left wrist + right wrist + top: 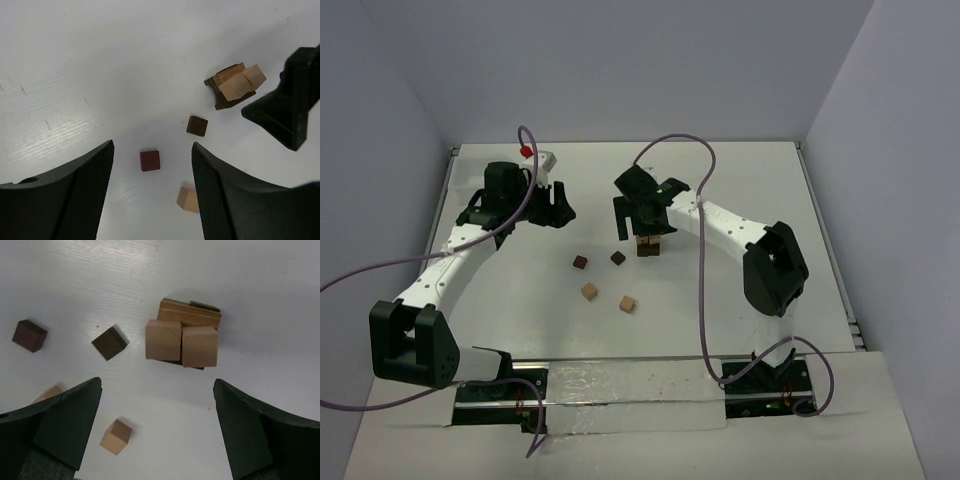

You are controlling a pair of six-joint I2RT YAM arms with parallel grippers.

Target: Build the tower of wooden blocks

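The tower (649, 245) is a small stack of dark and tan cubes with two tan cubes on top; it also shows in the right wrist view (182, 337) and in the left wrist view (235, 85). My right gripper (638, 226) hovers just above it, open and empty (156, 390). Loose on the table are two dark blocks (580, 262) (617, 257) and two tan blocks (588, 291) (627, 303). My left gripper (555, 210) is open and empty (152, 146), above and behind the reddish-dark block (150, 160).
White table with a raised rim (450, 152) at the back left. A white strip (620, 385) lies along the near edge between the arm bases. The right gripper's black finger (287, 107) shows in the left wrist view beside the tower.
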